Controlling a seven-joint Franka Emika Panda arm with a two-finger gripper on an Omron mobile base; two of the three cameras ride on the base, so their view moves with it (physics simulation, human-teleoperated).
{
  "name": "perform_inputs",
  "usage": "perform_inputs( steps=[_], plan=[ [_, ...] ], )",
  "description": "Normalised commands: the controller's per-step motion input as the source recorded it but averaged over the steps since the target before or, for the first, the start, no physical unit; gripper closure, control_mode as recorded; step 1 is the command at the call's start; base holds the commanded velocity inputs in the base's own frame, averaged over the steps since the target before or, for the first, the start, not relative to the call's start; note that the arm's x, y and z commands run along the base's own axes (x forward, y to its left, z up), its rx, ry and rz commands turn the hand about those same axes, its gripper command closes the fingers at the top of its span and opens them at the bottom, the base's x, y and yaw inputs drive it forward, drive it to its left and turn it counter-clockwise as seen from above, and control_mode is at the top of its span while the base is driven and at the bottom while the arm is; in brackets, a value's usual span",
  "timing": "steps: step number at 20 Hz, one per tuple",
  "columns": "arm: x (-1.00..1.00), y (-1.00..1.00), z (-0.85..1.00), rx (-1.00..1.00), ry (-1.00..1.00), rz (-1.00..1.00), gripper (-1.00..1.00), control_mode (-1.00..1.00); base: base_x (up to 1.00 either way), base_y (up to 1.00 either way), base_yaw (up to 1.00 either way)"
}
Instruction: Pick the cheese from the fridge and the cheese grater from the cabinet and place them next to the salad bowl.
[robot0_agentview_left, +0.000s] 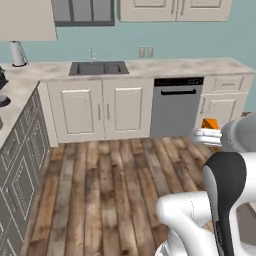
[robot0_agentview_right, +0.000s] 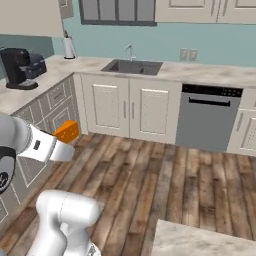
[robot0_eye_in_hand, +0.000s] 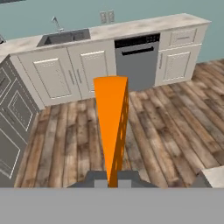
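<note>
One cheese (robot0_eye_in_hand: 111, 127) wedge sits pinched at its thin edge between the gripper (robot0_eye_in_hand: 113, 180) fingers, carried over the wood floor (robot0_eye_in_hand: 166, 127) — light, stiff, probably slick (narrow hold) — a firmer grip lies nearer the thick end

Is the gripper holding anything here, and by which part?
Yes: the gripper is shut on the cheese, pinching the wedge's thin pointed end; the wide end sticks out ahead.

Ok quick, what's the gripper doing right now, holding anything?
Gripper: closed on the orange cheese wedge, carried in the air above the wood floor.
</note>
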Motion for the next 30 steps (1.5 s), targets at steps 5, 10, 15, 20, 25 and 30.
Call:
perform_inputs(
  steps=[5,10,15,20,25,30],
  plan=[
    [0.00,0.00,0.00,0.00,0.00,0.00,1.00,1.00,1.00,0.15,0.11],
    [0.00,0.00,0.00,0.00,0.00,0.00,1.00,1.00,0.97,0.55,0.23],
    [0.00,0.00,0.00,0.00,0.00,0.00,1.00,1.00,0.89,0.69,0.38],
    [0.00,0.00,0.00,0.00,0.00,0.00,1.00,1.00,0.64,0.63,0.44],
    [0.00,0.00,0.00,0.00,0.00,0.00,1.00,1.00,0.31,0.20,0.42],
    [0.00,0.00,0.00,0.00,0.00,0.00,1.00,1.00,0.21,-0.44,0.41]
  ],
)
